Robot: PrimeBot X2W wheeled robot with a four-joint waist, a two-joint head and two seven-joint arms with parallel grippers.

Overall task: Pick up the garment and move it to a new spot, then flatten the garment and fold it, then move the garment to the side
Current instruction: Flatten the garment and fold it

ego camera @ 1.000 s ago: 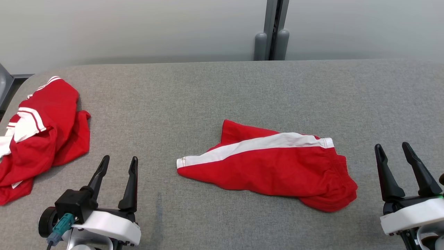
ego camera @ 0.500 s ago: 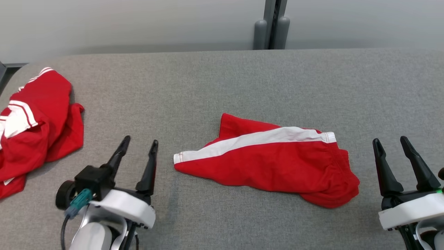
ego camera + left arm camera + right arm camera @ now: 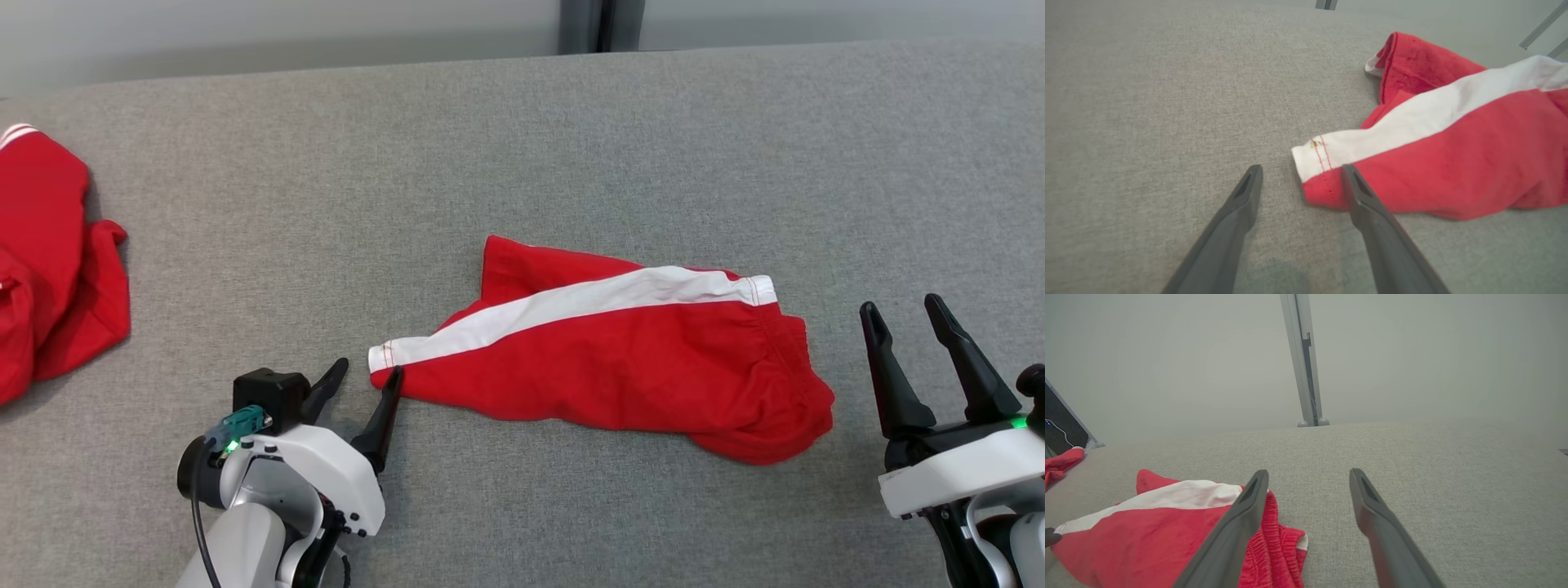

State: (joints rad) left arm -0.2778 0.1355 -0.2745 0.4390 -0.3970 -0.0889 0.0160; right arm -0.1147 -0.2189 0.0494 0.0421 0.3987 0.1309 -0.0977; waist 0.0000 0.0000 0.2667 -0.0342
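At the hem corner of the red, white-striped cloth shorts (image 3: 620,371), the newly advanced left gripper (image 3: 370,367) is hovering, jaws apart and empty, readying the pick-up.

Right gripper (image 3: 1308,473) with fingers (image 3: 1237,524) spread over grey surface (image 3: 1433,465), red-and-white garment (image 3: 1147,533) behind one finger

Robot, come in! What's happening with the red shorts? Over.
Left gripper open at hem corner of shorts. Right gripper open, apart from them. They lie ungripped on table. Other red garment far left, clear.
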